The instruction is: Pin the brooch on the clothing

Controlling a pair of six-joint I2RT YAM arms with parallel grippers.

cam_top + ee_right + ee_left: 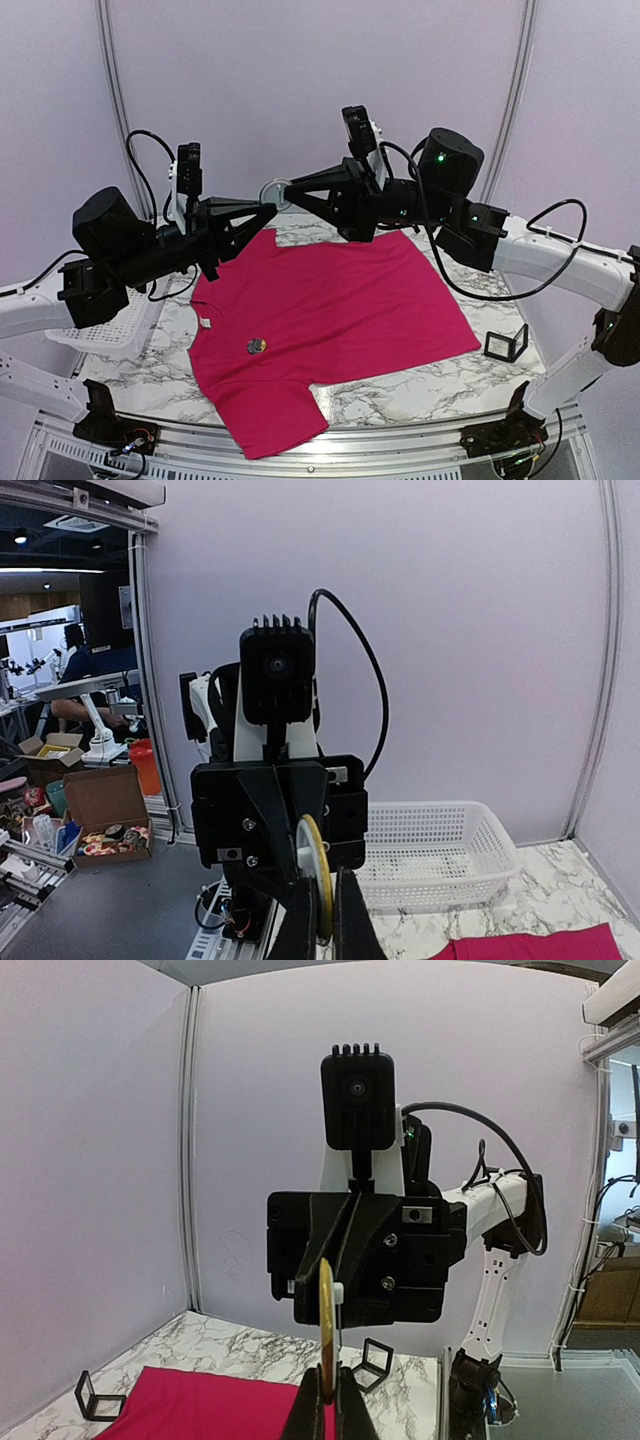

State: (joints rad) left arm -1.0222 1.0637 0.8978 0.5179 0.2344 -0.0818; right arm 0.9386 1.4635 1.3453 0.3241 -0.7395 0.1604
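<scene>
Left wrist view shows the left jaws pressed together on the lower rim of the brooch [326, 1305]. The brooch is seen edge-on as a thin gold line, and the right jaws are clamped on it from the opposite side. The right wrist view turns the brooch [314, 872] slightly, so its yellow rim and pale face show, gripped by the right jaws at the bottom of the picture with the left jaws facing them behind it. Only the top external view places the brooch [275, 190]: it hangs in the air between the two raised arms, above the far edge of the marble table [400, 400]. That view alone shows the whole magenta T-shirt [340, 300] spread flat on the table, well apart from the brooch. Its white neck label [204, 322] lies at the left, and a small round badge [257, 345] sits on the fabric near the neckline. Each wrist view catches just a corner of the T-shirt [200, 1405] [530, 945]. A white basket [105, 335] [440, 865] sits at the table's left edge, and a black frame stand [505, 343] is right of the shirt.
</scene>
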